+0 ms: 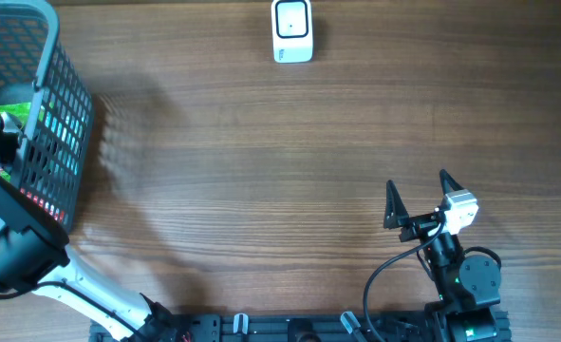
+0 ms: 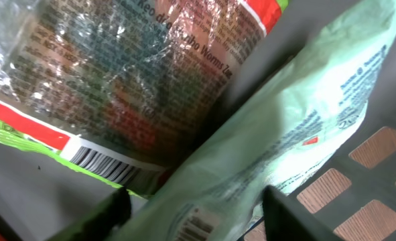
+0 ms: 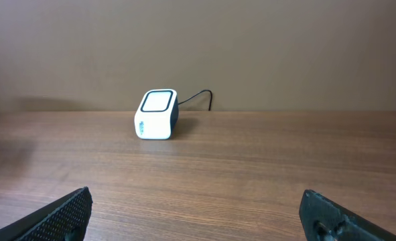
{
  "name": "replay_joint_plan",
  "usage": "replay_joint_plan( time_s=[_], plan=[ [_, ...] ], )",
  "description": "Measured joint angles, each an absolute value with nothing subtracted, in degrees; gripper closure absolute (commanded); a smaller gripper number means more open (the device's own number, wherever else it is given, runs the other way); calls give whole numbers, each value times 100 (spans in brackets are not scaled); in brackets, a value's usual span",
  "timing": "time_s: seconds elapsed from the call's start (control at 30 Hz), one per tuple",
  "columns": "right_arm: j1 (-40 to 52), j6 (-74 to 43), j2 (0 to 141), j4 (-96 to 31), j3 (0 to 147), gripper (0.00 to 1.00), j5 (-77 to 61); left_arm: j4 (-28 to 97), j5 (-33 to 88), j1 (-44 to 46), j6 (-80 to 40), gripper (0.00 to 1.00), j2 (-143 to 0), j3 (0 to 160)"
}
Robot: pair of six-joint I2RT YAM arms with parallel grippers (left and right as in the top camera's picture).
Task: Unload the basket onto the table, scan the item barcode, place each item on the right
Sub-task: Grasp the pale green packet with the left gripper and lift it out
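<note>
nearest the lens, left wrist view: pale green packet [image 2: 278, 127], taken as the item. fills the frame from 7 o'clock up to 1 o'clock, long axis along that diagonal, upper end toward 1 o'clock. what looks like a small barcode [image 2: 194, 224] near the lower end, at 6 o'clock. flanked by the left gripper [image 2: 198, 214], one finger each side, jaws neither wide nor pressed together. true pinch or bare contact: cannot tell.

overhead view, largest first:
- mesh basket [image 1: 57, 123] at 9 to 10 o'clock, holding the packet, left gripper reaching inside.
- clear printed packet [image 2: 117, 73], red and green trim, beside and partly behind the green one at 10 o'clock of the wrist view. own barcode strip [image 2: 107, 167] at 8 o'clock.
- right gripper [image 1: 418, 185] at 4 o'clock, jaws spread wide, nothing between them.
- scanner [image 1: 292, 30] at 12 o'clock, white, window up, well apart from the basket.

progress, judged: early. item not yet out of the basket, nothing at the scanner. left to do: secure the grip, lift clear, carry toward 12 o'clock, turn the barcode face to the window.
</note>
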State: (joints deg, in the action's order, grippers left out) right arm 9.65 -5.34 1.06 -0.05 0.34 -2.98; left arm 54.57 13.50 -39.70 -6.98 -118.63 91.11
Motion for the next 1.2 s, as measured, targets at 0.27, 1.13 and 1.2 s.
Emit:
replay_joint_plan(
  time_s=[0.27, 1.13, 1.2],
  plan=[
    [965, -534, 106, -5, 34, 0, -298, 5507, 1509, -3966, -670, 96, -11834, 9225],
    [965, -534, 106, -5, 34, 0, -298, 6685, 3225, -3024, -2106, 96, -7494, 9784],
    [965, -534, 106, -5, 34, 0, -298, 6984, 3277, -2423, -1935, 96, -7513, 9784]
  ],
)
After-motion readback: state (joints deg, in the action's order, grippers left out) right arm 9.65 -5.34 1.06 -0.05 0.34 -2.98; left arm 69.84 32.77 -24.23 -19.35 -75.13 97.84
